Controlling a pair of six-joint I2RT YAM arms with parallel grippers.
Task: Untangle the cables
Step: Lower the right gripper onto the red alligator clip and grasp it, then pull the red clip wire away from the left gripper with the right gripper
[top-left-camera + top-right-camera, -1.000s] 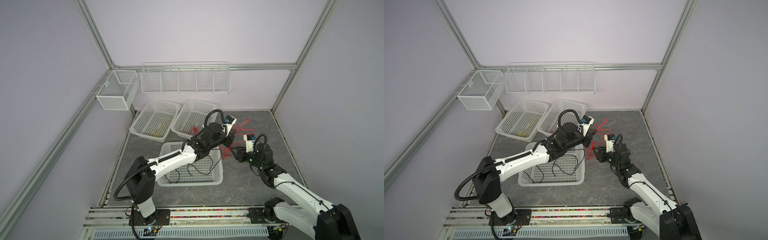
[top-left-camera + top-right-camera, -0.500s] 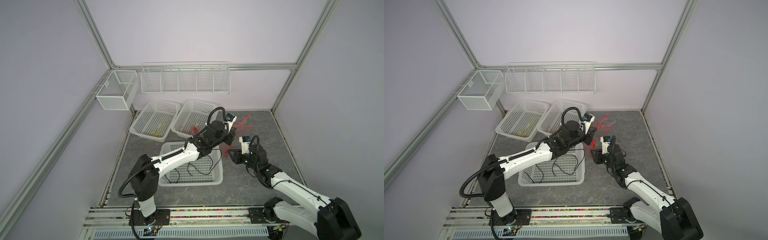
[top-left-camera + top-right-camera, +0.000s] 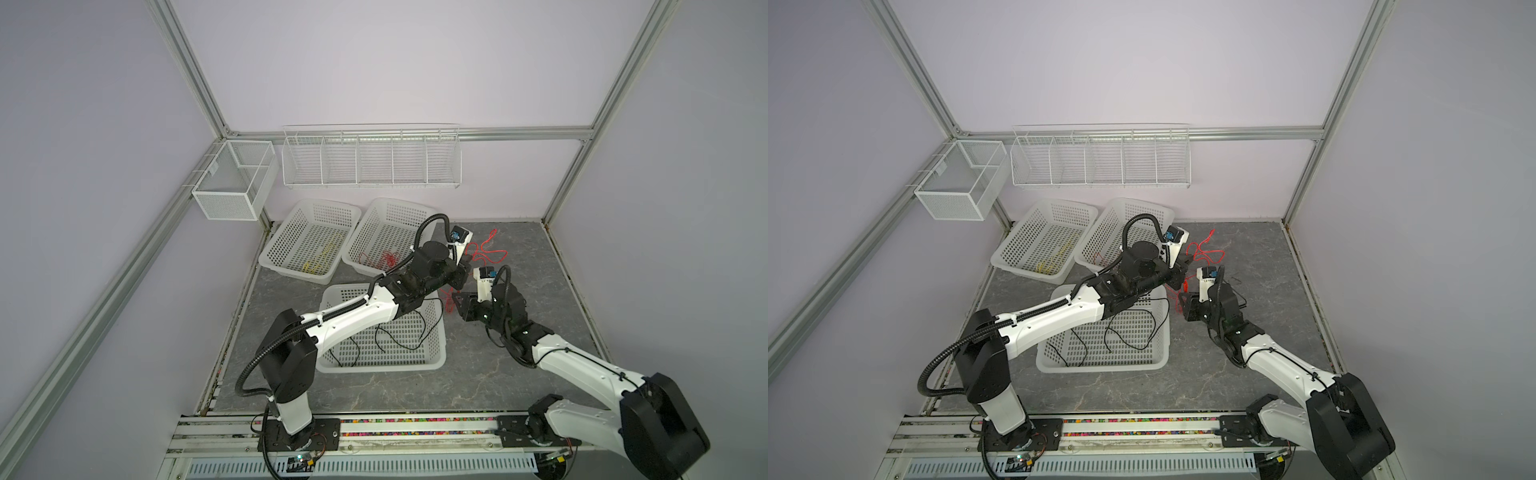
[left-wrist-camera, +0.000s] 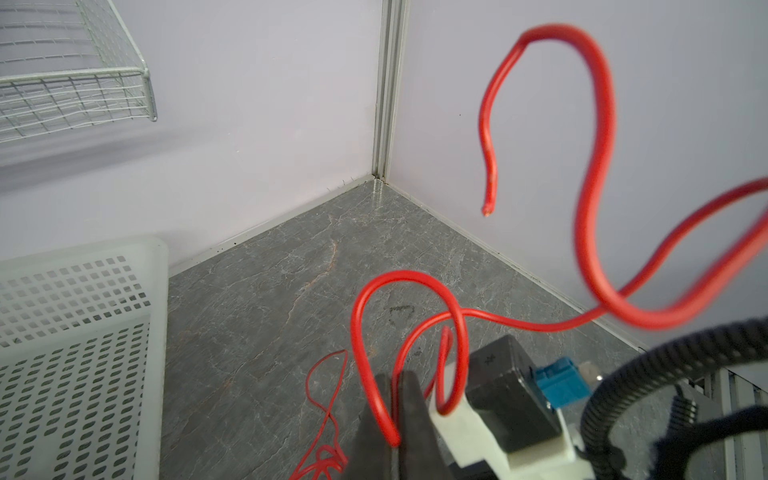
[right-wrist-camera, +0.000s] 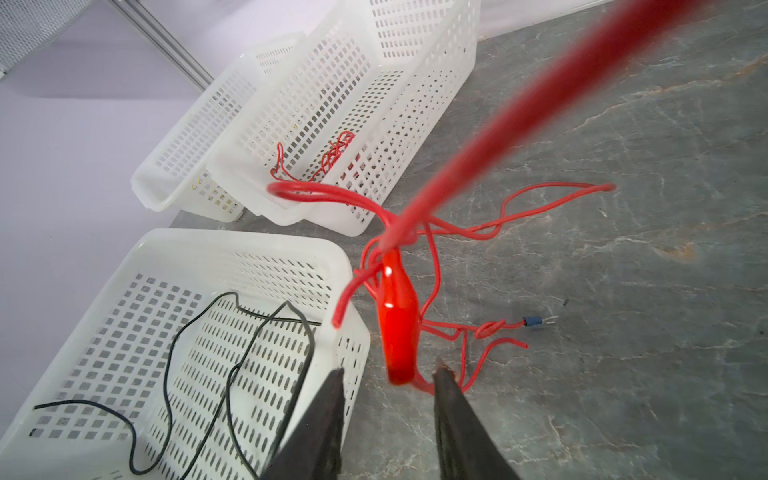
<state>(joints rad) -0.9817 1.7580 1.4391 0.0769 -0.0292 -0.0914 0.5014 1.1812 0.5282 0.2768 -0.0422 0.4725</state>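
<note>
Over the grey marbled table (image 3: pixel 552 340), toward its back edge and right of the middle, a knotted bunch of thin red cables (image 4: pixel 405 277) is held in the air, so the separating step is judged to be in hand and far from finished. One strand is pinched in the left gripper (image 4: pixel 395 380), whose black jaws are pressed together on it. The right gripper (image 5: pixel 388 372) is set with its jaws apart on either side of a glossy red sleeved clip (image 5: pixel 399 320) that hangs from the knot, and nothing is clamped there yet. For the next move a firm closure on the clip is called for, then a gentle pull away from the left gripper, so that the knot is loosened rather than tightened. Three white perforated plastic baskets are counted: the front basket (image 3: pixel 386 365) with thin black cables (image 5: pixel 237 295), the back left basket (image 3: pixel 291 274) with thin yellow cables (image 3: pixel 318 262), and the back right basket (image 3: pixel 390 216) with more red strands (image 5: pixel 332 156). Two wall fittings are counted, a long white wire shelf (image 3: pixel 370 158) and a white mesh box (image 3: pixel 226 203). Also counted are two grippers, one clip and one small blue terminal (image 5: pixel 531 321). The strands of each colour cannot be counted.
</note>
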